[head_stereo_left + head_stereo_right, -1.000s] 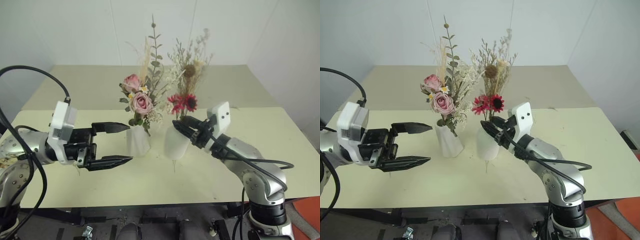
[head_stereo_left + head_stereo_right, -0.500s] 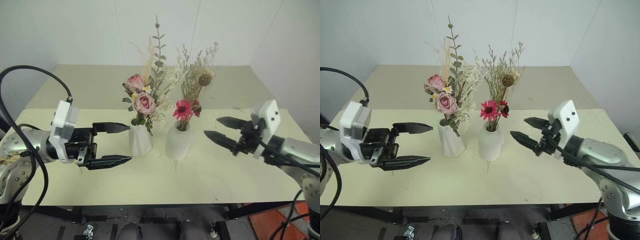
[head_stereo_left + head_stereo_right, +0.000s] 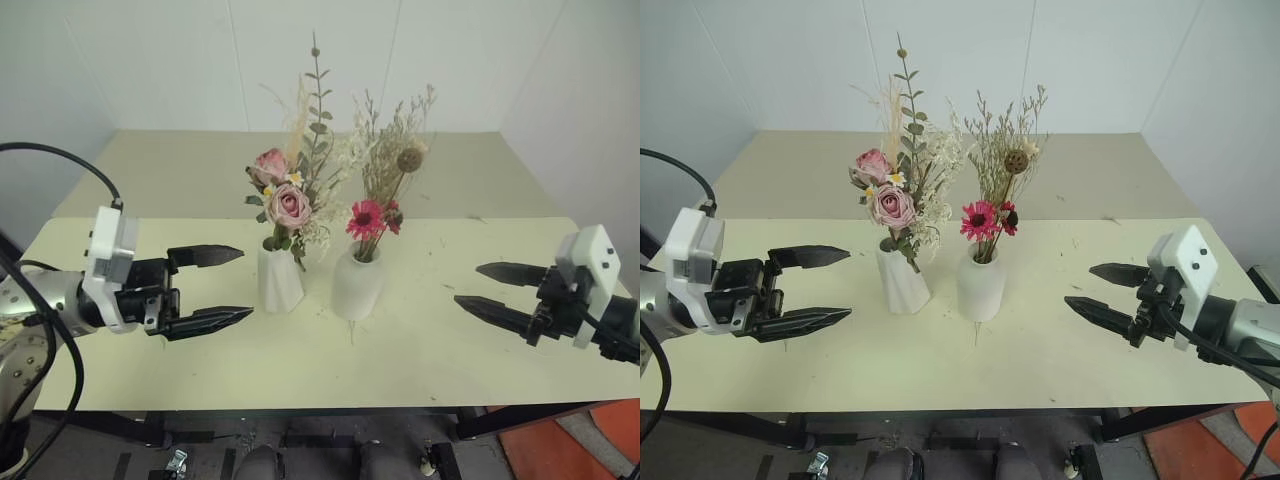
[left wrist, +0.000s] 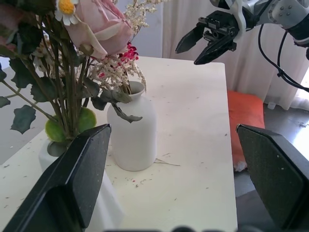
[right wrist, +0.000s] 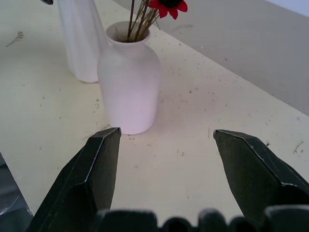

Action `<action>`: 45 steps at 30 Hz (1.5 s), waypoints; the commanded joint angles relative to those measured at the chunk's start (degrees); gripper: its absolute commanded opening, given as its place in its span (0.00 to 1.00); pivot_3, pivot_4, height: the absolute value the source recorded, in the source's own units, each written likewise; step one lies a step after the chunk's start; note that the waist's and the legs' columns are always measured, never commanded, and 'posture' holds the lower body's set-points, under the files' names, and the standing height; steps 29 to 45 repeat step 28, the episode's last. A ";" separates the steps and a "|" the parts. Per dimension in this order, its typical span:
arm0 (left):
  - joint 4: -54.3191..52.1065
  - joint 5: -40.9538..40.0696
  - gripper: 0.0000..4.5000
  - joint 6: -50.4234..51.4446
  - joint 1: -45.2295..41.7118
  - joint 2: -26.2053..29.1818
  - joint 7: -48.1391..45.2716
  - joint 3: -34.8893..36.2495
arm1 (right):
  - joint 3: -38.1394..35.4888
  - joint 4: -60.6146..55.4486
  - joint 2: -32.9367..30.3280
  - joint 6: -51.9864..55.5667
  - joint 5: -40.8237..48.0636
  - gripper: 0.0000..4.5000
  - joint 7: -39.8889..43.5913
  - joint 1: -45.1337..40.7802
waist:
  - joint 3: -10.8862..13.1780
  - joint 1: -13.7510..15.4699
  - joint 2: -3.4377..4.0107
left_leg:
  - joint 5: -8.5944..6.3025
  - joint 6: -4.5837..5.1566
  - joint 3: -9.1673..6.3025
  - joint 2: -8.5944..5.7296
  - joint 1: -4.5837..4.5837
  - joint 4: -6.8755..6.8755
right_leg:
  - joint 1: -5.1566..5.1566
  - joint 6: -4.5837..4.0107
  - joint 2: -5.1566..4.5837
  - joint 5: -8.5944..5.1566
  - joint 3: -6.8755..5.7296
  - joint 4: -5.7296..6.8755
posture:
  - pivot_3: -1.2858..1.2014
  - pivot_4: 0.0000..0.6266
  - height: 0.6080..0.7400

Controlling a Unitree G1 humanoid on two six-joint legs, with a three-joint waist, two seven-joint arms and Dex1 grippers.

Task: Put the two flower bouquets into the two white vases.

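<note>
Pale table [image 3: 450, 350], vases [image 3: 357, 285] central, open claws [image 3: 212, 286] wide at edges

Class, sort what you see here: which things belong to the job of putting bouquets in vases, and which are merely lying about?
Belonging to the job:
- rose bouquet, in the narrow white vase
- gerbera bouquet, in the rounded white vase
- left gripper and right gripper, both open and empty

Lying about:
- dried stem and plant crumbs on the cream table
</note>
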 commanded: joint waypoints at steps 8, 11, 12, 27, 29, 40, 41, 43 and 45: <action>-2.37 -1.36 1.00 -0.53 1.36 -0.16 1.13 2.11 | -4.09 -1.10 -1.15 -1.42 -0.14 0.82 0.04 0.36 | 0.00 0.03 0.00 | 0.00 0.00 0.01 -0.01 0.00 0.00 | 0.00 0.00 0.00 0.00 0.01 0.00 | 0.52 0.24 1.00; -2.94 -2.05 1.00 -0.41 1.98 -0.48 1.24 2.31 | -5.21 -1.63 -1.09 -1.04 0.03 0.82 0.20 1.36 | 0.00 0.04 0.00 | 0.00 0.00 0.01 0.00 0.01 0.00 | 0.00 0.00 0.00 0.00 0.01 0.00 | 0.52 0.24 1.00; -3.34 -2.28 1.00 -0.44 2.51 -0.71 1.24 2.45 | -5.49 -1.93 -1.04 -1.19 -0.17 0.82 0.36 1.98 | 0.00 0.04 0.00 | 0.00 0.00 0.01 0.00 0.01 0.00 | 0.01 0.00 0.00 0.00 0.01 0.00 | 0.52 0.24 1.00; -2.67 -2.58 1.00 -0.29 1.27 -0.82 0.28 0.49 | -9.69 -6.77 0.78 -0.78 0.75 0.82 -1.15 7.72 | 0.00 0.07 0.00 | 0.00 0.00 0.02 0.00 0.06 0.01 | 0.06 0.00 0.00 0.00 0.01 0.01 | 0.52 0.24 1.00; -2.59 -2.49 1.00 -0.30 1.06 -0.85 0.23 0.26 | -9.80 -6.78 0.82 -0.89 0.74 0.82 -1.16 7.91 | 0.00 0.07 0.00 | 0.00 0.00 0.02 -0.01 0.07 0.01 | 0.08 0.00 0.00 0.00 0.01 0.01 | 0.52 0.24 1.00; -2.59 -2.49 1.00 -0.30 1.06 -0.85 0.23 0.26 | -9.80 -6.78 0.82 -0.89 0.74 0.82 -1.16 7.91 | 0.00 0.07 0.00 | 0.00 0.00 0.02 -0.01 0.07 0.01 | 0.08 0.00 0.00 0.00 0.01 0.01 | 0.52 0.24 1.00; -2.59 -2.49 1.00 -0.30 1.06 -0.85 0.23 0.26 | -9.80 -6.78 0.82 -0.89 0.74 0.82 -1.16 7.91 | 0.00 0.07 0.00 | 0.00 0.00 0.02 -0.01 0.07 0.01 | 0.08 0.00 0.00 0.00 0.01 0.01 | 0.52 0.24 1.00; -2.59 -2.49 1.00 -0.30 1.06 -0.85 0.23 0.26 | -9.80 -6.78 0.82 -0.89 0.74 0.82 -1.16 7.91 | 0.00 0.07 0.00 | 0.00 0.00 0.02 -0.01 0.07 0.01 | 0.08 0.00 0.00 0.00 0.01 0.01 | 0.52 0.24 1.00; -2.59 -2.49 1.00 -0.30 1.06 -0.85 0.23 0.26 | -9.80 -6.78 0.82 -0.89 0.74 0.82 -1.16 7.91 | 0.00 0.07 0.00 | 0.00 0.00 0.02 -0.01 0.07 0.01 | 0.08 0.00 0.00 0.00 0.01 0.01 | 0.52 0.24 1.00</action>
